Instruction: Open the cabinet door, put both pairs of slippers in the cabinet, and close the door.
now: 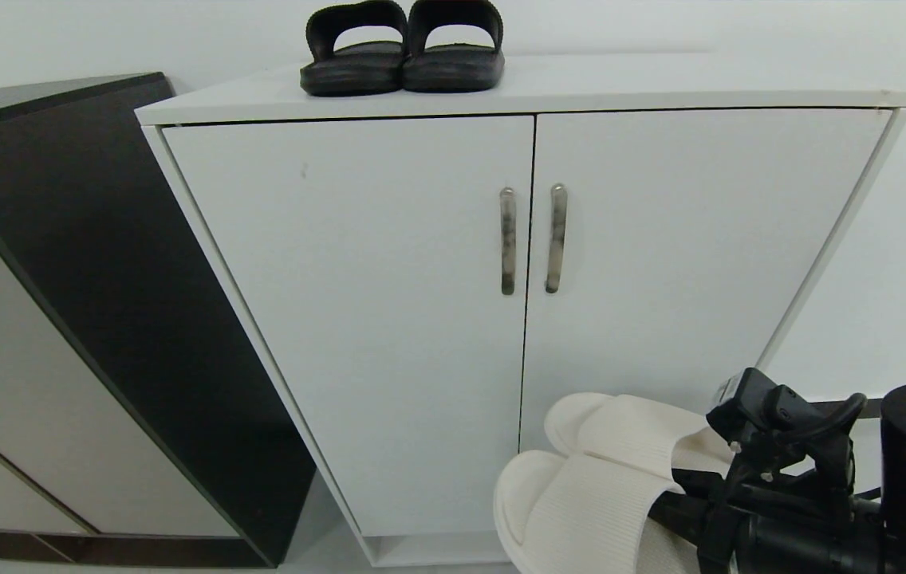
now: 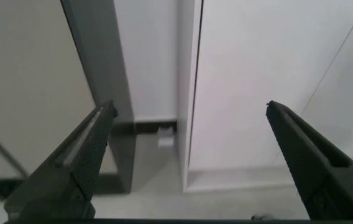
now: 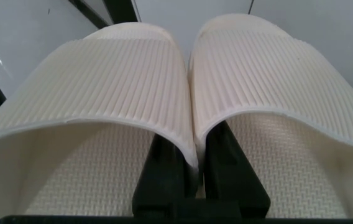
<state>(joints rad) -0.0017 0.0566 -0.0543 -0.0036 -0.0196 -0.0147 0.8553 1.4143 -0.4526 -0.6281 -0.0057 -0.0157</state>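
Observation:
A pair of white ribbed slippers (image 1: 596, 478) hangs low in front of the white cabinet's right door (image 1: 692, 247). My right gripper (image 3: 195, 171) is shut on the two inner strap edges (image 3: 192, 124), pinching both slippers together side by side. A pair of black slippers (image 1: 403, 49) stands on the cabinet top (image 1: 660, 84), left of centre. Both cabinet doors are shut, with two metal handles (image 1: 531, 239) at the middle seam. My left gripper (image 2: 190, 111) is open and holds nothing, back from the cabinet, facing its bottom left corner (image 2: 192, 168).
A dark cabinet (image 1: 102, 279) leans close to the white cabinet's left side, leaving a narrow gap (image 2: 158, 134) down to the floor. A plain white wall (image 1: 900, 239) runs behind and to the right.

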